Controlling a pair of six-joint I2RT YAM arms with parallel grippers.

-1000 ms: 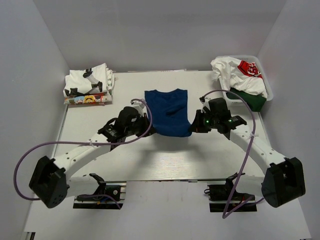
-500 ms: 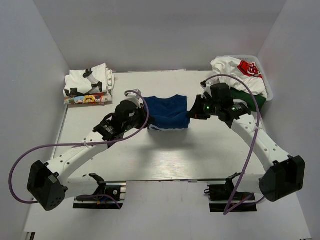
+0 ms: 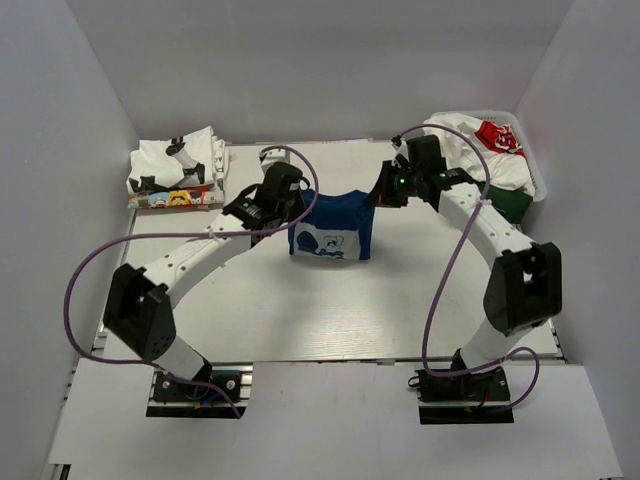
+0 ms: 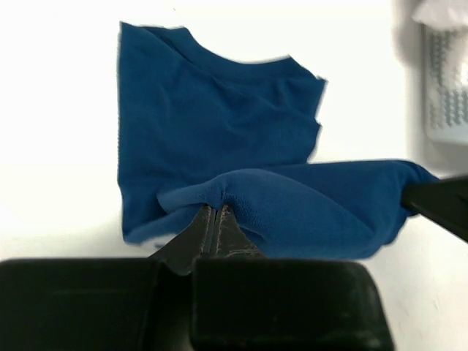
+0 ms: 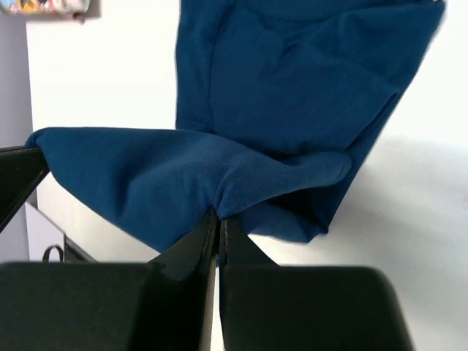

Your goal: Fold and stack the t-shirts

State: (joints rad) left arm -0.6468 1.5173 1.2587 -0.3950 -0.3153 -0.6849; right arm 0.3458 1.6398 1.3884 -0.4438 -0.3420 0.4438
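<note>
Clamped shut on the dark blue t-shirt at both ends of a raised fold: left gripper on the left end, right gripper on the right. Stretched between them over the middle of the table, toward its far edge, remaining cloth hanging beneath.

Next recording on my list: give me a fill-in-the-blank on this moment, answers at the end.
The left tool and right tool are each shut on the ____ t-shirt.
The folded stack lies at the far ____ of the top view.
Crumpled white shirts sit in the ____ at far right.
Missing words: blue; left; basket.
</note>
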